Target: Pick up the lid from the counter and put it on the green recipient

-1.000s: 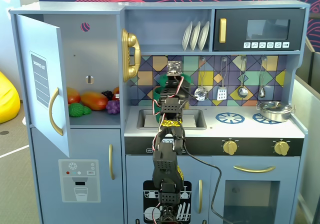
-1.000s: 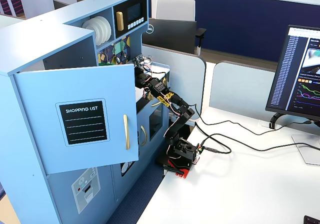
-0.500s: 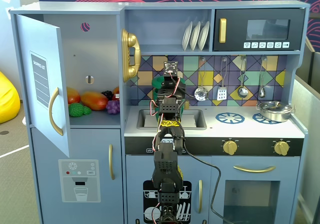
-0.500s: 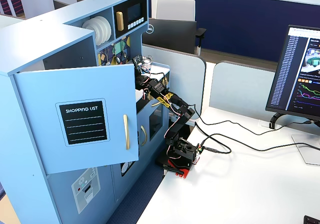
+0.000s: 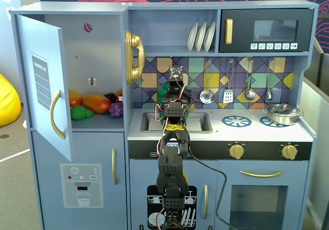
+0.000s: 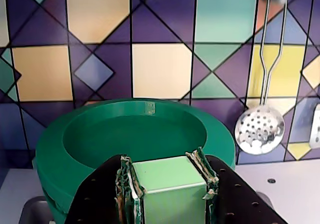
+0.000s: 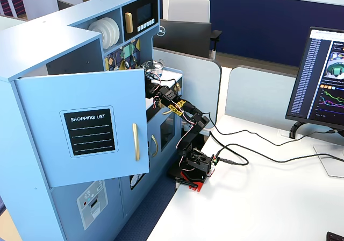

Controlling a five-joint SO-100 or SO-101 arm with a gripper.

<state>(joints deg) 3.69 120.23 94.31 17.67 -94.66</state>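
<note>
Green plastic strap handle of the round dark-green lid sits clamped in our gripper, over the tall green recipient; next we lower and release.

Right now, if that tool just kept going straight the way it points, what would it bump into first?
Probably the patterned back wall. The tool grips the lid's strap and points over the lid toward it, though depth is unclear.
</note>
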